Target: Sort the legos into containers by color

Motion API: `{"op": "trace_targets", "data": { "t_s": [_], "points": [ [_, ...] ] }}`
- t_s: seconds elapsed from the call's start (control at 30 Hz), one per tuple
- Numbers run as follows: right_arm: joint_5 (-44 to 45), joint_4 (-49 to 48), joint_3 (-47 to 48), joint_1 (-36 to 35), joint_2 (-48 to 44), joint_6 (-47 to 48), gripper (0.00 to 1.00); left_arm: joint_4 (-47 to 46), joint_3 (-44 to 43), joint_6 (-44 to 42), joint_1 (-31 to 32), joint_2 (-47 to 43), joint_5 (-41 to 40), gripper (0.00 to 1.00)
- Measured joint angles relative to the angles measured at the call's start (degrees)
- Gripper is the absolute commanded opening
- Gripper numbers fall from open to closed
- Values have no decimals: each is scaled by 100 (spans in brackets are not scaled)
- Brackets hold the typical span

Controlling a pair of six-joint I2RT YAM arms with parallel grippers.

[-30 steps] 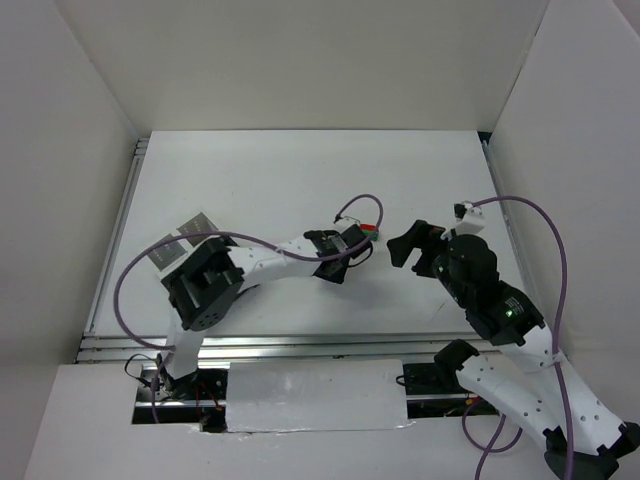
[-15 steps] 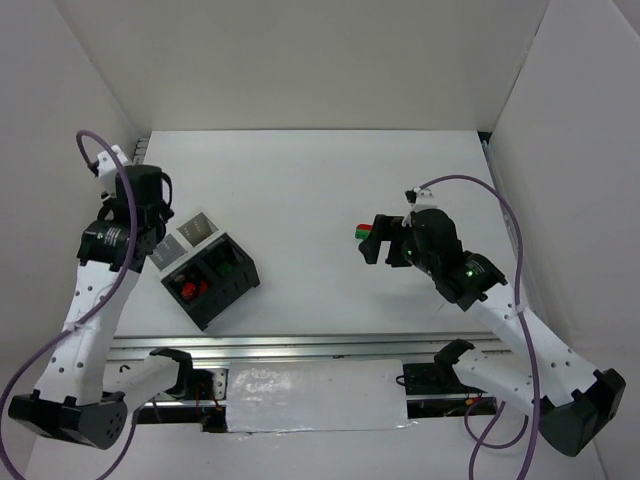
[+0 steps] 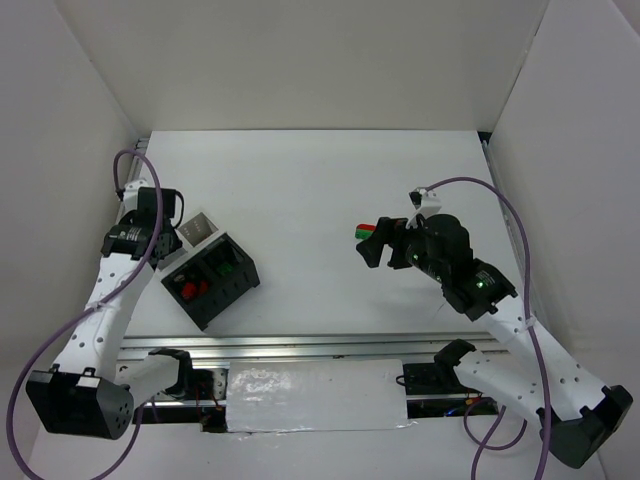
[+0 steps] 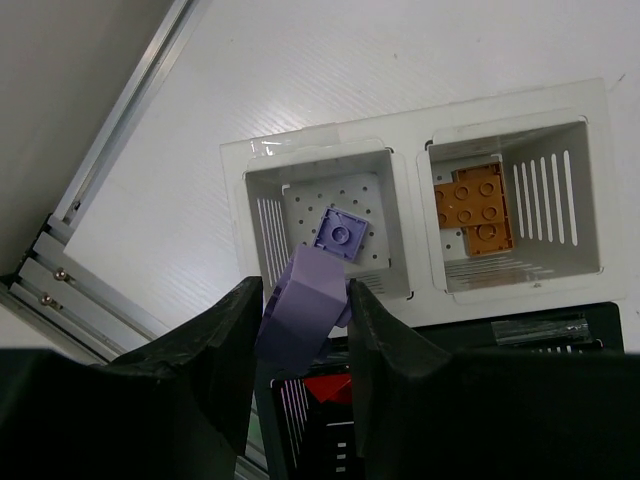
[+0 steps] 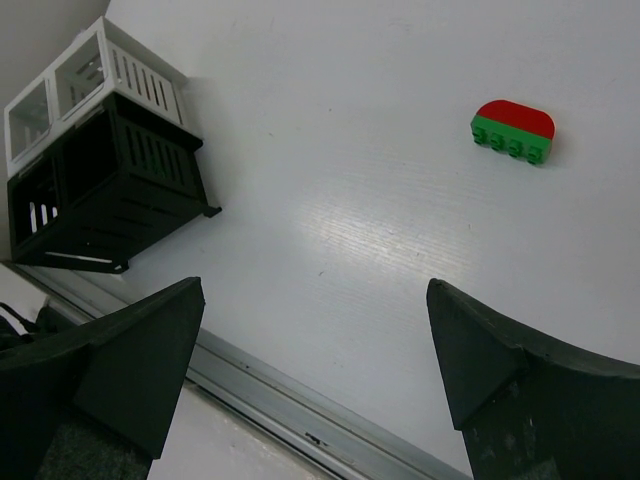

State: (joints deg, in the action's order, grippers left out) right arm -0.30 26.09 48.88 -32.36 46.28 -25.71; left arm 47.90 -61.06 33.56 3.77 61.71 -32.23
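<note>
— At the table's left edge, left gripper state?
— Pinching one lilac brick over the white compartment containing a second lilac brick; adjacent compartment: orange bricks; right gripper: spread wide, empty; red-green brick mid-table.

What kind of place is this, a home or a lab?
Probably a lab robot test cell: a left arm and right arm bolted at a white table edged with aluminium rails, boxed in by plain white panels.

Two lilac legos, one red-and-green lego, two white containers, two arms
</note>
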Motion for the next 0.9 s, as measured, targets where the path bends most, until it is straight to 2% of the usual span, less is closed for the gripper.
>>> {"op": "trace_targets", "data": {
  "t_s": [0.9],
  "points": [
    [-39, 0, -59, 0, -149, 9, 100, -337, 323, -219, -37, -33, 208, 0]
  ]
}}
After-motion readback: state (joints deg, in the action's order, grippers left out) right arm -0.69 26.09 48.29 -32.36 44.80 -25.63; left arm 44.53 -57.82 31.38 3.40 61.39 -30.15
